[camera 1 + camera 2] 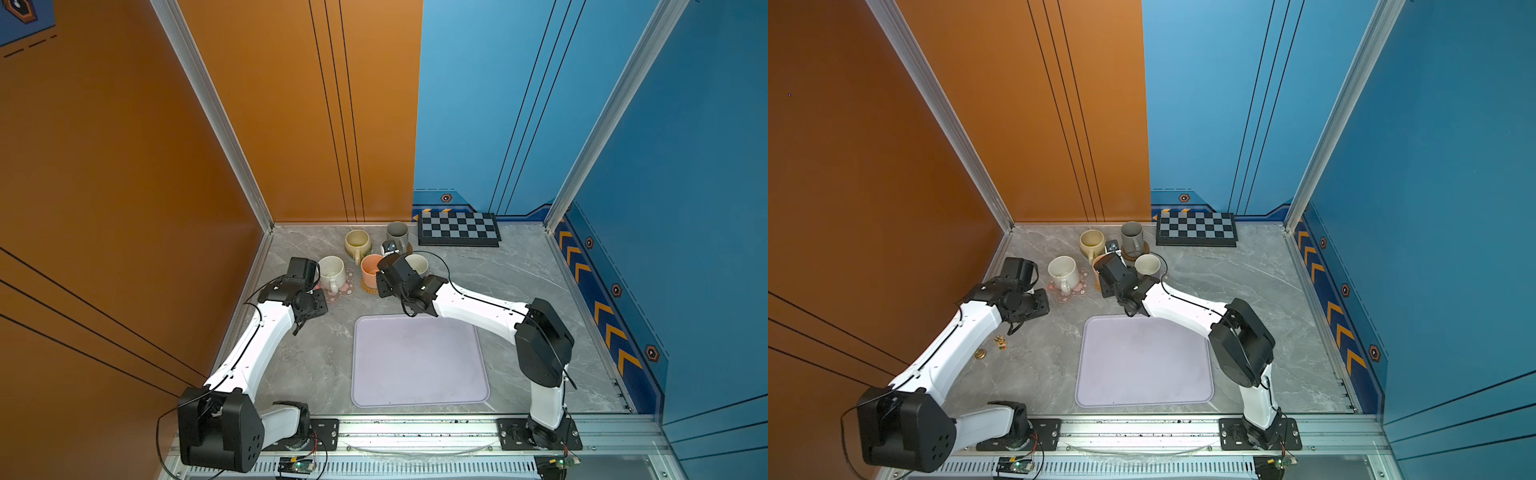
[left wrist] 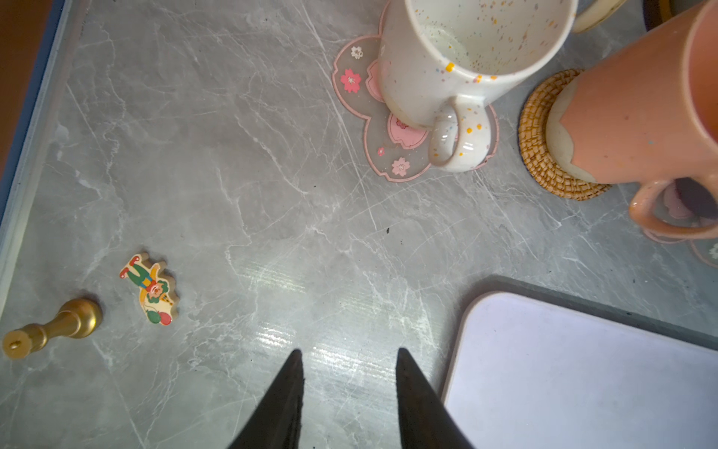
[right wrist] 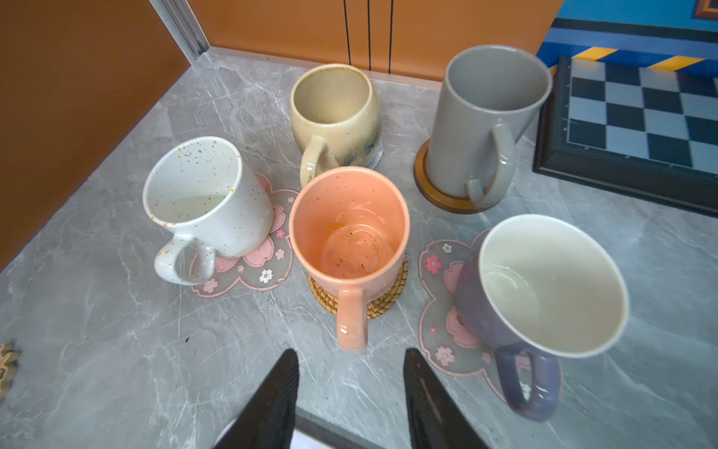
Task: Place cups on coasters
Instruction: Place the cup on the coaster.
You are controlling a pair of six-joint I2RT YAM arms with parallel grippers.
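Observation:
Five cups stand upright at the back of the table in the right wrist view. The white speckled cup (image 3: 206,202) sits on a pink flower coaster (image 3: 268,256). The orange cup (image 3: 349,229) is on the rattan coaster (image 3: 390,297), the grey cup (image 3: 485,116) on the brown disc (image 3: 439,196), and the lavender cup (image 3: 544,287) on another pink flower coaster (image 3: 437,311). Under the beige cup (image 3: 334,112) only a grey edge shows. My right gripper (image 3: 351,355) is open and empty, just short of the orange cup's handle. My left gripper (image 2: 349,353) is open and empty over bare table.
A lavender tray (image 1: 415,361) lies at the front middle, close to both grippers. A checkered board (image 1: 459,229) lies flat at the back wall. A brass piece (image 2: 54,328) and a small clown figure (image 2: 153,289) lie near the left table edge.

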